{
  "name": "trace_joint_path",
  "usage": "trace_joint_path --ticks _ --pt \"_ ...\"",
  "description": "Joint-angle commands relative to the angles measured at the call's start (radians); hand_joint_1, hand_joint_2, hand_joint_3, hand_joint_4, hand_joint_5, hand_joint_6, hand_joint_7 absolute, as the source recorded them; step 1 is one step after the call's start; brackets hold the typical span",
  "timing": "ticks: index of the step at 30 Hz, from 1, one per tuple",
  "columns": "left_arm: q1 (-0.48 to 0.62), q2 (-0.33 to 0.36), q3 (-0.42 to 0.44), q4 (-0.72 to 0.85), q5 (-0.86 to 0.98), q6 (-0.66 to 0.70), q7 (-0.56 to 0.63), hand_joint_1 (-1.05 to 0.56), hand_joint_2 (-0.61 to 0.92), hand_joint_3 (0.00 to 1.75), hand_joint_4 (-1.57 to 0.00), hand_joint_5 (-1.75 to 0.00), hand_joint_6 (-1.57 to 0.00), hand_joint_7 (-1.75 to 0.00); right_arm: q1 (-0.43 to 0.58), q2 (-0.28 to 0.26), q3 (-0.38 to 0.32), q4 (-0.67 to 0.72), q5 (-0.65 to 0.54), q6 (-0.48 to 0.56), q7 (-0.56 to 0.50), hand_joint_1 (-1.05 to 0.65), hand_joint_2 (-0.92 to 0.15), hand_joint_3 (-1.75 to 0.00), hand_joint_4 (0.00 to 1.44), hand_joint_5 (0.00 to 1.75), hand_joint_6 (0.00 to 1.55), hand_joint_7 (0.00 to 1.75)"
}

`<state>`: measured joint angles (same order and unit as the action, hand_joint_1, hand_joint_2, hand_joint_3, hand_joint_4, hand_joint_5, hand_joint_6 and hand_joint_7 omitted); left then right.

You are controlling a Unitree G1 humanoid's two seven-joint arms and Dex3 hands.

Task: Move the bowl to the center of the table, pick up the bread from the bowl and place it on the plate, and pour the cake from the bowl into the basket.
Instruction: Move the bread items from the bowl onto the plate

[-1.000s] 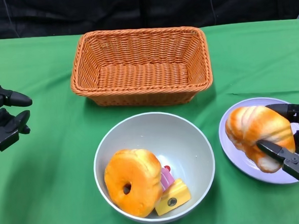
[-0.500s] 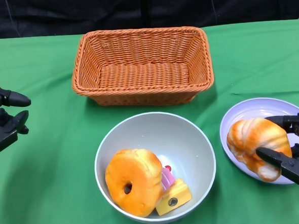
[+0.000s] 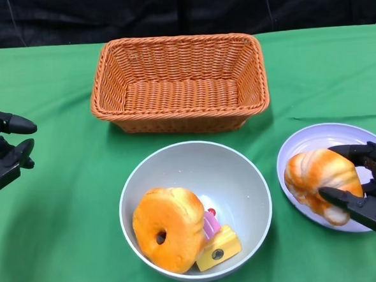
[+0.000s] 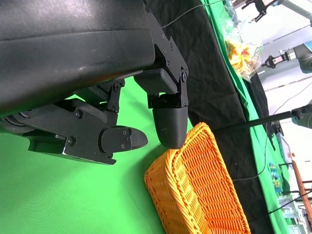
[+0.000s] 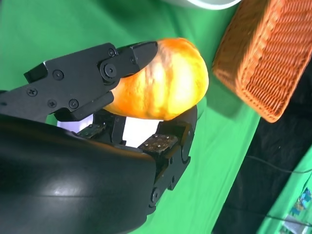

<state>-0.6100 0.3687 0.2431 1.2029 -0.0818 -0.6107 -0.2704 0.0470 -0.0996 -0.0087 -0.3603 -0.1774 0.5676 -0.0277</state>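
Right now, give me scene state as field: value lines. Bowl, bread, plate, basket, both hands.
bowl: grey bowl at table centre, in front of the basket
bowl contents: orange doughnut-shaped bread, yellow cake wedge, pink piece between them
croissant: croissant over the plate, held by the right robot hand; contact with plate unclear
plate: lavender plate, right of bowl
basket: orange wicker basket, nothing in it
left robot hand: left robot hand at the table's left edge, fingers apart, holding nothing
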Motion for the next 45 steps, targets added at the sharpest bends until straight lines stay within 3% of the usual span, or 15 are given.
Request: trace_joint_path --ticks 1,3,7,13,28,38,45 --pt "-0.007 0.026 -0.002 0.006 0.010 0.005 0.015 -0.01 0.92 0.38 -0.65 -1.59 -0.65 -1.20 0.006 -0.051 0.042 0.004 -0.076 -0.025 -0.012 -0.18 -0.92 -0.11 0.61 0.52 0.67 0.13" --pt "-0.007 0.027 -0.002 0.006 0.011 0.006 0.014 -0.01 0.92 0.38 -0.65 -1.58 -0.65 -1.20 0.007 -0.081 0.077 0.005 -0.131 -0.014 -0.008 -0.22 -0.92 -0.10 0.56 0.37 0.60 0.04" --pt "-0.008 0.026 0.001 0.006 0.007 0.004 0.006 -0.01 0.92 0.39 -0.66 -1.59 -0.66 -1.19 0.008 -0.116 0.112 -0.012 -0.178 0.031 0.037 -0.32 -0.92 -0.15 0.33 0.16 0.32 0.00" --pt "-0.005 0.025 -0.003 0.006 0.014 -0.004 0.013 0.00 0.92 0.39 -0.65 -1.58 -0.66 -1.19 0.006 -0.115 0.117 -0.013 -0.200 0.054 0.052 -0.34 -0.92 -0.17 0.21 0.07 0.16 0.00" --pt "-0.007 0.023 0.001 0.006 0.010 0.004 0.011 0.01 0.92 0.40 -0.64 -1.59 -0.65 -1.19 -0.003 -0.117 0.130 -0.013 -0.235 0.087 0.078 -0.39 -0.92 -0.16 0.17 0.03 0.15 0.00" --pt "-0.009 0.024 0.001 0.006 0.012 0.008 0.013 0.00 0.92 0.40 -0.65 -1.58 -0.66 -1.19 0.065 -0.060 0.132 -0.017 -0.242 -0.169 -0.063 -0.37 -0.92 -0.11 0.32 0.09 0.30 0.05" --pt "-0.010 0.024 0.002 0.007 0.011 0.011 0.012 0.01 0.92 0.40 -0.65 -1.58 -0.66 -1.18 0.080 -0.066 0.156 0.004 -0.290 -0.214 -0.073 -0.34 -0.92 -0.09 0.37 0.10 0.34 0.05"
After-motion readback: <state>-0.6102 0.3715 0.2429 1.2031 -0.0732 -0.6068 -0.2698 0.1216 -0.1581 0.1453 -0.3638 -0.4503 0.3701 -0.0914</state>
